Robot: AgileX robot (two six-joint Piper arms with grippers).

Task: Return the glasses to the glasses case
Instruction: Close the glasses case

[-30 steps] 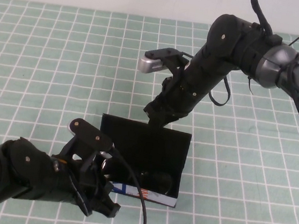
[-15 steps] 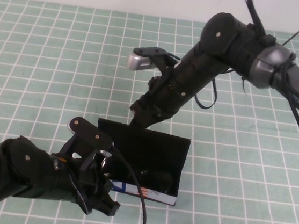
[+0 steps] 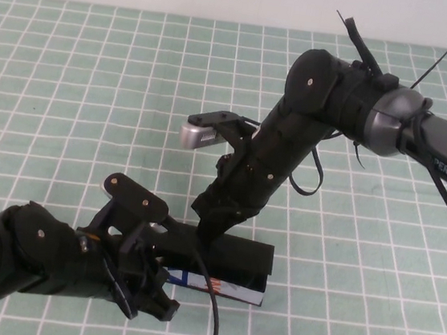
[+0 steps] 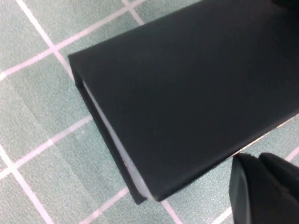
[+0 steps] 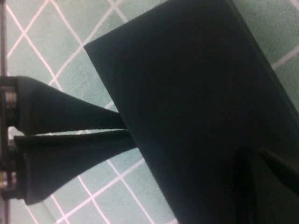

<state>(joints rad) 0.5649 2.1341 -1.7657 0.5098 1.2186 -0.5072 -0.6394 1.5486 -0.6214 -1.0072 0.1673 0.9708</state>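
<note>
Now glasses case [image 3: 237, 260] lid down; right tool [image 3: 210, 232] closed on top; left tool [image 3: 153, 289] unclear.

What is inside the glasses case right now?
Nothing inside shows: the lid of the glasses case is folded almost flat over it, with the right gripper resting on the lid. The left gripper sits at the case's front-left corner.

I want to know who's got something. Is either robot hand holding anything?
Neither visibly grips anything. The right gripper, fingers together, presses the glasses case lid. The left gripper sits beside the case.
</note>
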